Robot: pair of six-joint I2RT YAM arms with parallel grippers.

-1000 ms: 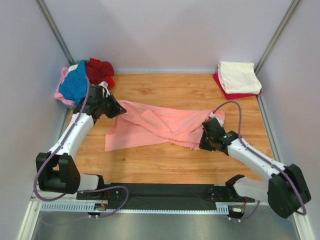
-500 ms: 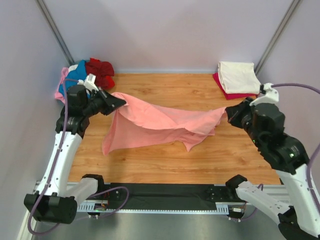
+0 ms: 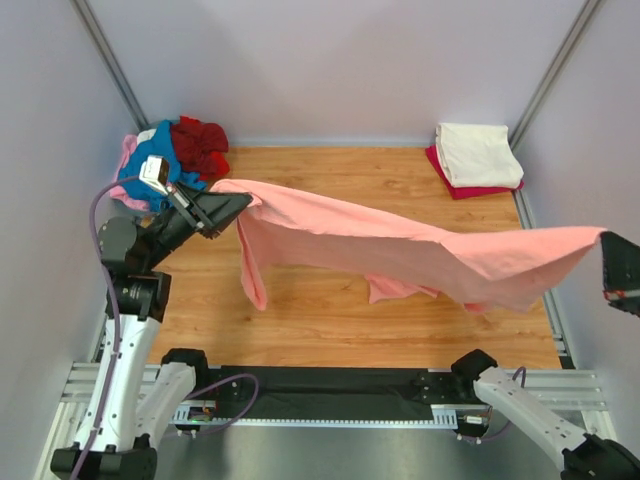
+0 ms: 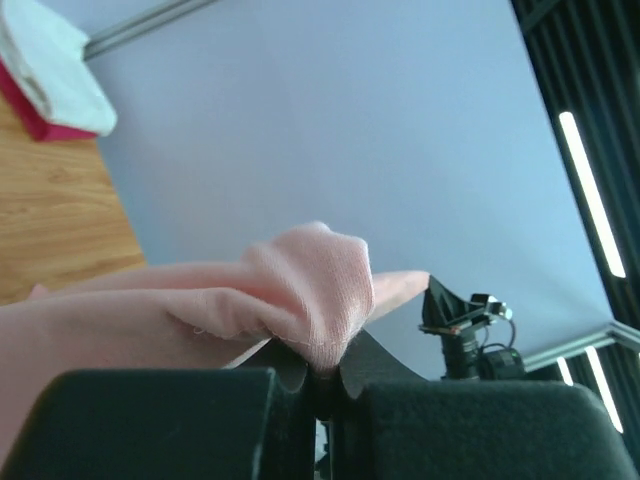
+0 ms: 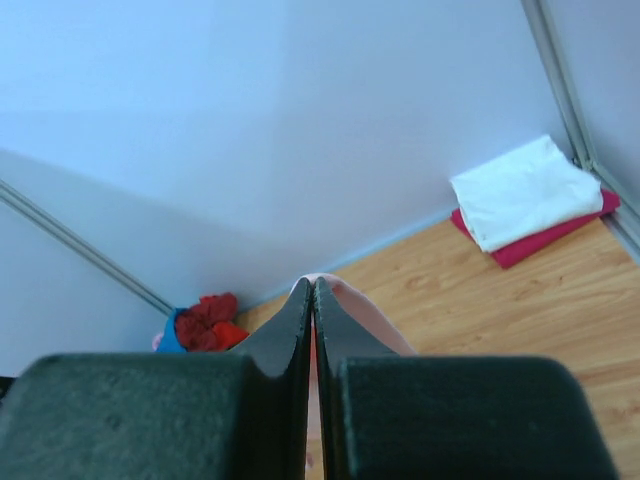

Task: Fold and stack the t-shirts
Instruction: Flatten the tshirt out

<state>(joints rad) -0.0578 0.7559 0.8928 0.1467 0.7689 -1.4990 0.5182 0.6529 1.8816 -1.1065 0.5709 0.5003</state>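
— Where's your shirt right now?
— Your left gripper (image 3: 243,202) has its jaws pinched on one end of the salmon-pink t-shirt (image 3: 400,250). It hangs stretched above the wooden surface (image 3: 330,180) to your right gripper (image 5: 313,286), jaws clamped on the other end.

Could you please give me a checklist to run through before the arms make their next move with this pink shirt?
1. Left gripper shut on the salmon-pink cloth t-shirt: ok.
2. Right gripper shut on its other end: ok.
3. Shirt stretched flat: not ok, it sags and twists.
4. Hanging parts clear of the wooden table: cannot tell.
5. Folded cream-and-red cloth stack apart from the shirt: ok.
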